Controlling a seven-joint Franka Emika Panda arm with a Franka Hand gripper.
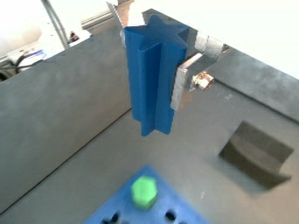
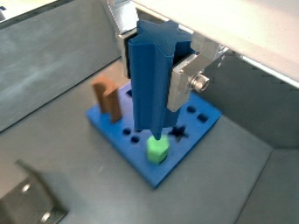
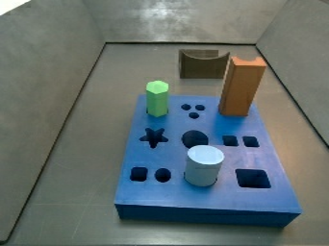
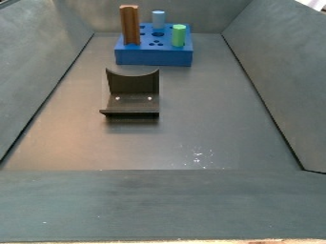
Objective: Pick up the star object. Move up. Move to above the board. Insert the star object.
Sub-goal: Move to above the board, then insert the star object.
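The star object (image 1: 149, 74), a tall blue fluted peg, hangs upright between my gripper's fingers in both wrist views (image 2: 149, 83). My gripper (image 1: 156, 86) is shut on it; one silver finger (image 2: 181, 83) presses its side. The peg is held high over the bin. The blue board (image 2: 198, 122) lies below it, with the peg's lower end showing over the board near the green peg (image 2: 156, 150). The board (image 3: 174, 197) has an empty star hole (image 3: 156, 136). The board also shows at the far end in a side view (image 4: 152, 57). Neither side view shows the gripper or the peg.
On the board stand a green hexagonal peg (image 3: 157, 98), a tall orange block (image 3: 240, 85) and a pale cylinder (image 3: 203, 165). The dark fixture (image 3: 201, 63) stands on the floor beyond the board, and shows too in another side view (image 4: 132, 93). Grey bin walls slope up all round.
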